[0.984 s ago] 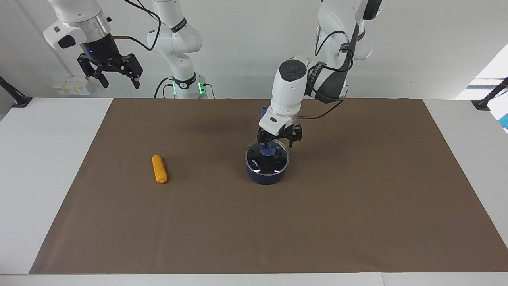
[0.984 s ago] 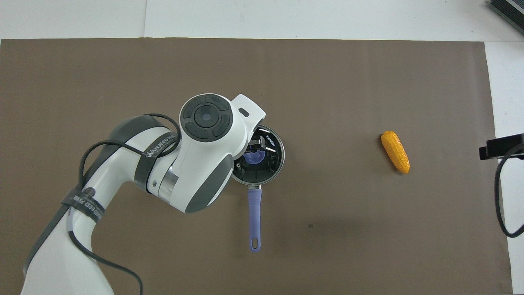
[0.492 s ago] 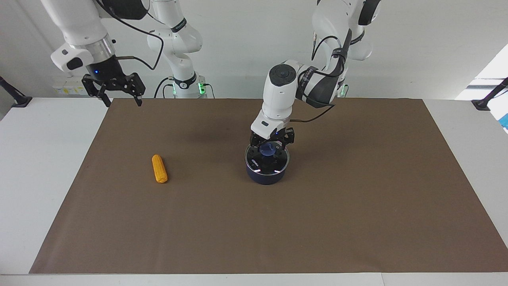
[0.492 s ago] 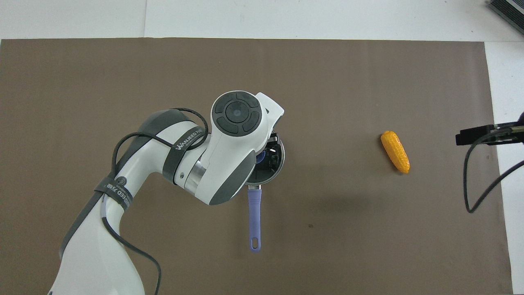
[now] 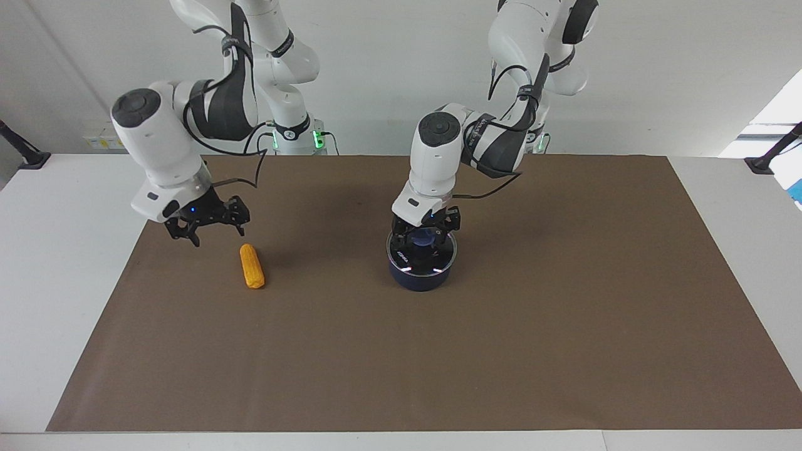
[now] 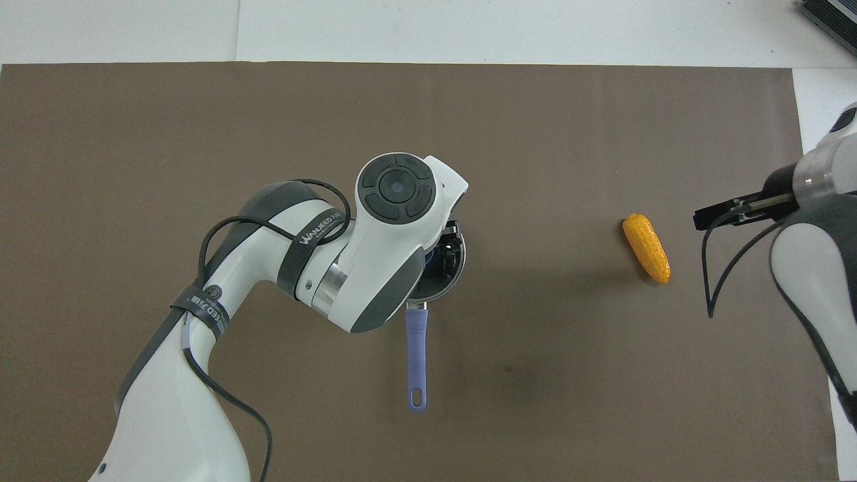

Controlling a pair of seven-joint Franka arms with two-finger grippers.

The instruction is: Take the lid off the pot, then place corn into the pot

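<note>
The dark blue pot [image 5: 418, 279] stands mid-mat with the glass lid [image 5: 433, 259] on it. Its long handle [image 6: 416, 355] points toward the robots. My left gripper [image 5: 425, 235] is down on the lid, open, with a finger on either side of the blue knob [image 5: 426, 237]. In the overhead view the left arm covers most of the lid [image 6: 452, 269]. The yellow corn [image 5: 252, 266] lies on the mat toward the right arm's end, and also shows in the overhead view [image 6: 646, 248]. My right gripper [image 5: 208, 234] is open and is still high over the mat, coming down toward the corn.
A brown mat [image 5: 564, 351] covers most of the white table [image 5: 50, 263]. The right gripper's tip [image 6: 711, 216] shows near the mat's edge in the overhead view.
The left gripper has come down around the lid's knob. The right arm has swung out from its base and come partway down toward the corn.
</note>
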